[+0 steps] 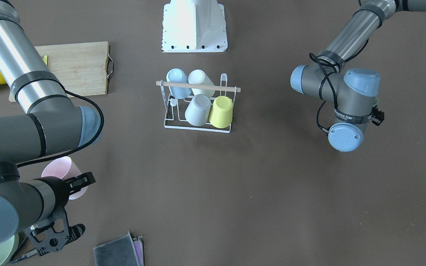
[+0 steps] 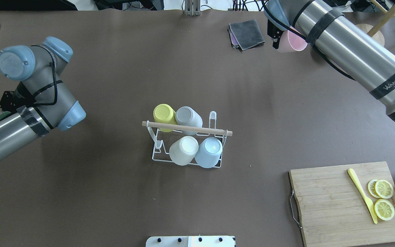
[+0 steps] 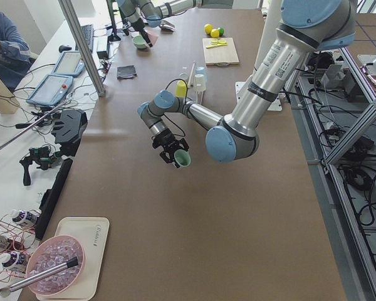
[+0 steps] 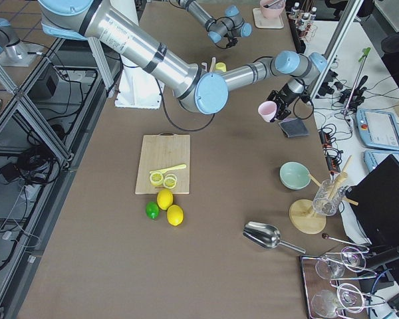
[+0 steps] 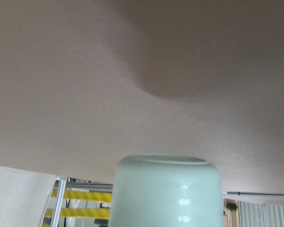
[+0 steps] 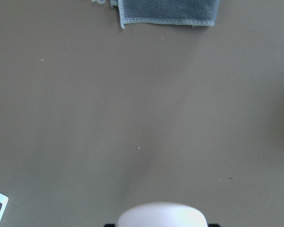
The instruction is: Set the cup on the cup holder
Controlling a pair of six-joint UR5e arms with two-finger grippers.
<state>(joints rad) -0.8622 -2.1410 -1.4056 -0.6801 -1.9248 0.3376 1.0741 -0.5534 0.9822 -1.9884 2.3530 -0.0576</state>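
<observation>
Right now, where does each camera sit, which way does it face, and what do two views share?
Front-facing: across the table, facing the robot, looking down on the cup holder; left arm at right, right arm at left holding the pink cup.
Overhead: behind the robot, looking forward and down; shares that cup holder and both arms.
Exterior left: table's left end; near left arm holds the green cup.
Exterior right: opposite end; near right arm.
Left wrist: toward the table; green cup only.
Right wrist: toward the table and grey cloth; pink cup.

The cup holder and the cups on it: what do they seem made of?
Cup holder: thin white coated metal wire, judging by its bent rods. Its rod handle: pale, unfinished-looking wood. Cups: probably matte plastic, opaque pastels with soft highlights.
</observation>
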